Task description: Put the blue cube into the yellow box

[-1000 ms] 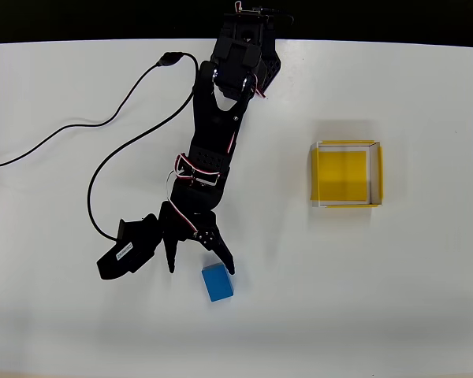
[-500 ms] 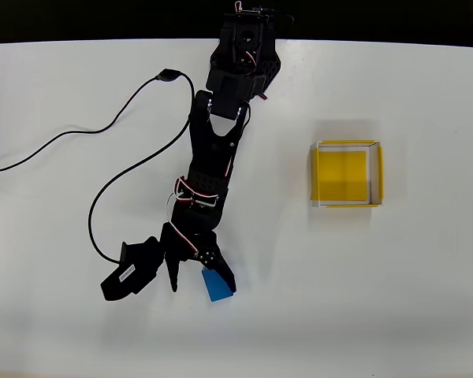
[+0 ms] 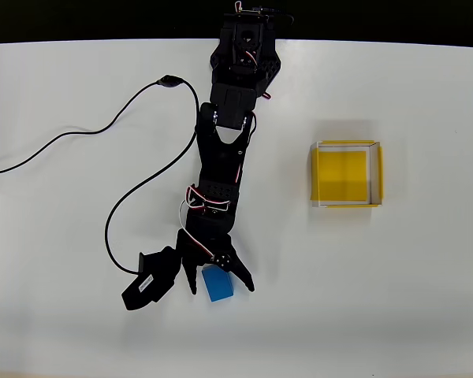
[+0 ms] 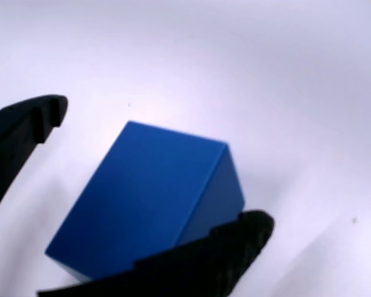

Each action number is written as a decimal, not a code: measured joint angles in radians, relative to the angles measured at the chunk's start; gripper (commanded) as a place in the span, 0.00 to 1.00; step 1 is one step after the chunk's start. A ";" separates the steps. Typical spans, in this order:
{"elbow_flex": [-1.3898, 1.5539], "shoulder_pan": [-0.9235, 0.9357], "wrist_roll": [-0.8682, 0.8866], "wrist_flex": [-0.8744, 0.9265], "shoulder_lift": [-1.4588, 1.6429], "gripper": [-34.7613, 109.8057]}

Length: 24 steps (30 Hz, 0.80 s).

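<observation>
Overhead view: the cube [image 3: 217,283] lies on the white bench [image 3: 394,299], low and left of centre, between the spread fingers of the tool [image 3: 219,283], which is released around it. Whether a finger touches it seems unclear. The box [image 3: 346,173] sits well apart, toward two o'clock.

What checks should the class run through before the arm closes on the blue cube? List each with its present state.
1. Blue cube lies between the fingers of the gripper: ok.
2. Jaws spread wider than the cube: ok, a gap shows at one finger in the wrist view.
3. Cube squared to the fingers: not ok, it sits skewed.
4. Yellow box unobstructed, nothing inside: ok.
5. Cable away from the cube: ok.
6. Fingertips low enough on the cube: cannot tell.
</observation>
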 measured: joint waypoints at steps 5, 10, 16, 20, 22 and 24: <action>-0.003 0.000 -0.002 0.000 -0.028 0.59; -0.012 -0.002 -0.006 0.000 -0.043 0.51; -0.012 -0.002 -0.006 0.005 -0.051 0.46; -0.012 -0.002 -0.006 0.005 -0.051 0.41; -0.012 -0.002 -0.006 0.005 -0.051 0.38; -0.014 -0.002 -0.006 0.011 -0.051 0.37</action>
